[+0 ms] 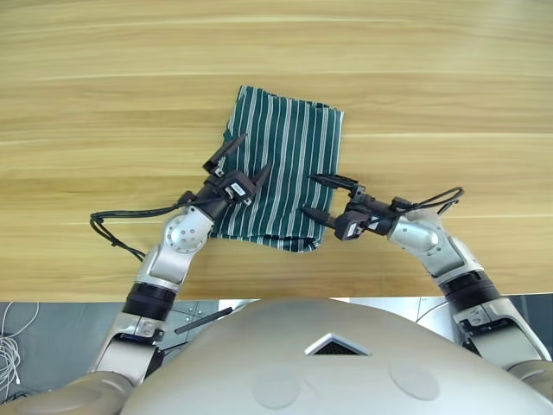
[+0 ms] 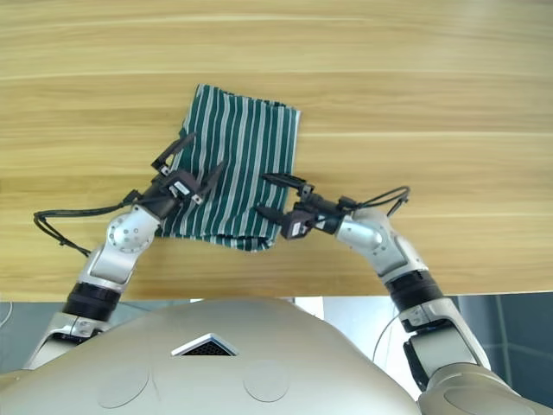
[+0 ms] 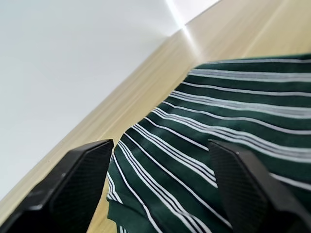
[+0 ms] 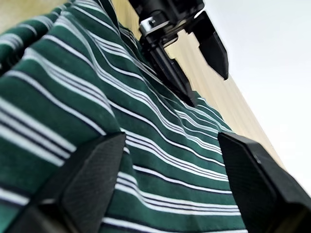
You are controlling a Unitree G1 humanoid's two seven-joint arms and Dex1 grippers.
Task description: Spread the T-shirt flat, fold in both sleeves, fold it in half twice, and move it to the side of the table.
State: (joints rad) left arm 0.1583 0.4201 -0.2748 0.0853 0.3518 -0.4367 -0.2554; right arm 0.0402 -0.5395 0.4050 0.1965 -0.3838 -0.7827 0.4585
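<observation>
- Currently the wooden table (image 1: pixel 432 86) takes up most of both eye views; its near edge runs just in front of the robot.
- T-shirt (image 1: pixel 289 164): dark green with thin white stripes, folded into a rough rectangle. It lies on the table at mid-width, nearer the near edge than the far edge.
- The stripes run from the far edge toward the near one. The far edge is fairly straight; the near edge is rumpled and slightly bunched.
- Left gripper (image 1: pixel 256 151): fingers spread apart, holding nothing. It sits at the shirt's left side, with one finger over the left border and the other over the striped cloth.
- In the left wrist view, the two dark fingers (image 3: pixel 73 189) frame the striped cloth, with bare wood showing beside it.
- Right gripper (image 1: pixel 309 194): fingers also apart, holding nothing. It is at the shirt's right side near the near corner, fingertips pointing in over the right border.
- In the right wrist view, its fingers (image 4: pixel 82 189) straddle the cloth, and the left gripper shows farther off; one of that gripper's fingers seems to touch the fabric, though contact is not certain.
- Contact between the right fingertips and the cloth cannot be told.
- A black cable (image 1: pixel 112 225) loops over the wood beside the left forearm.
</observation>
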